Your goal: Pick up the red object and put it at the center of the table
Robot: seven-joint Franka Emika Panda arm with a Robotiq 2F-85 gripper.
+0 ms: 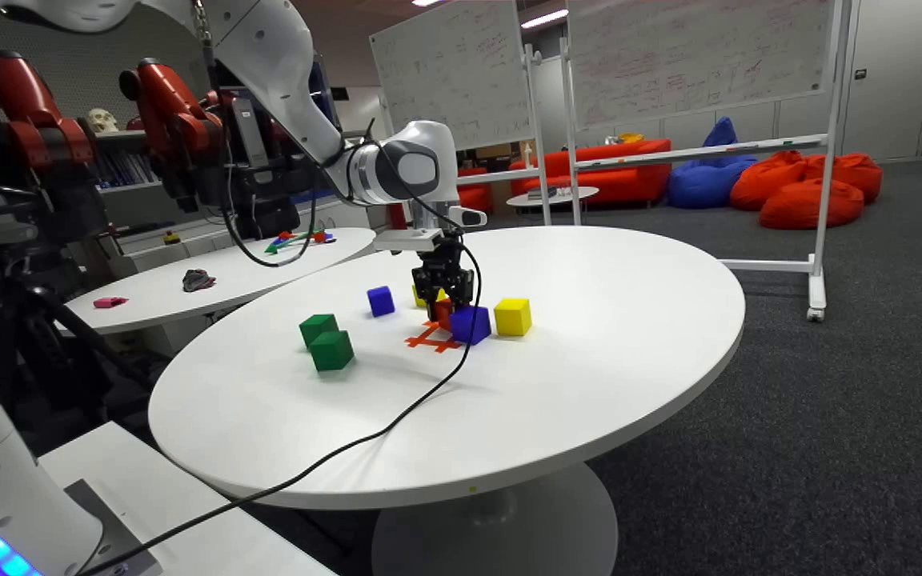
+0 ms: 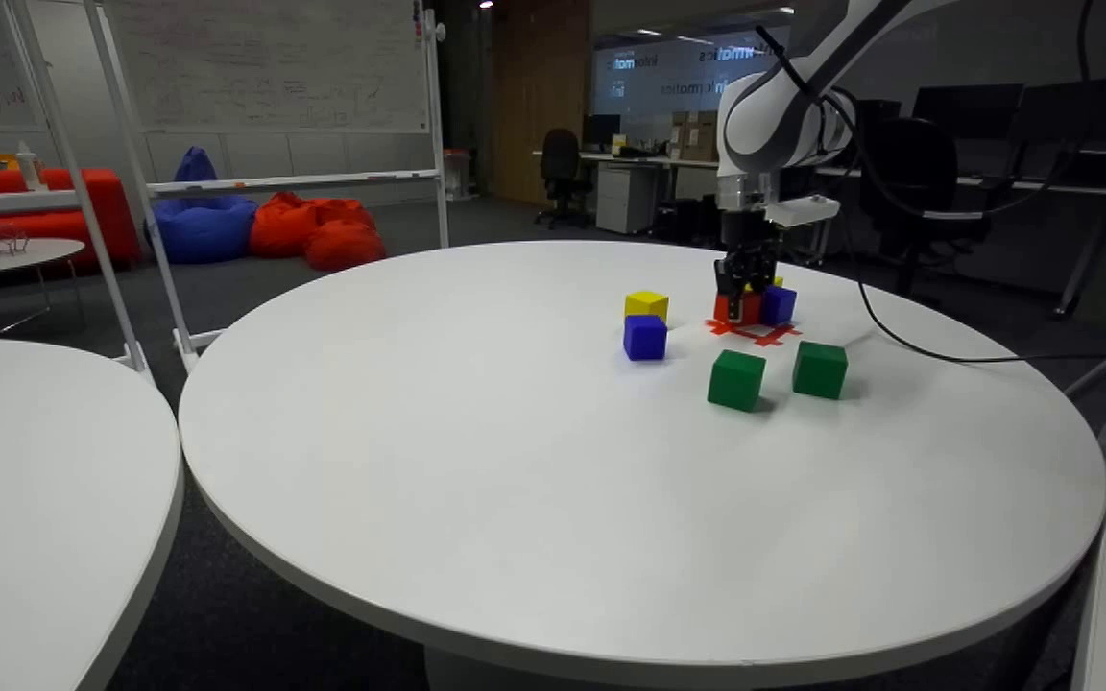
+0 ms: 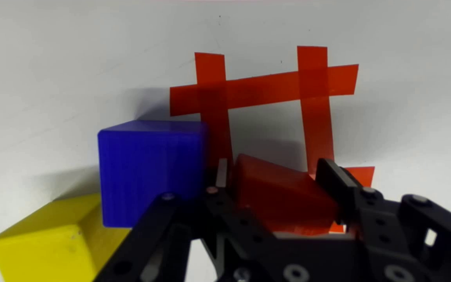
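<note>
Fingers [image 3: 333,184] of my end effector [image 3: 276,178] stand partway apart in the wrist view, and I have the red block [image 3: 284,203] between them, a side against each, so I log it as gripped. Part of the block is hidden behind the end effector. Whether it touches the tabletop [image 1: 589,384] or hangs just above, I can't tell. It covers the lower part of the red tape [image 3: 264,90] in the wrist view, strips crossed into a square. Can't pin down if that spot is the exact middle of the tabletop.

Beside one of the fingers, on the side away from the red block, I see a blue block [image 3: 151,168], and it partly hides a yellow block [image 3: 41,250] right by it; contact unclear. In an exterior view I get a second blue block [image 2: 645,339] near a second yellow block [image 2: 646,304], plus two green blocks [image 2: 735,381] with a gap between them. All six of these sit on the tabletop.

My arm [image 1: 269,72] hangs over the tabletop with the end effector pointing down. A black cable [image 2: 995,360] runs down near it and across the tabletop in both exterior views; can't tell if it touches.
</note>
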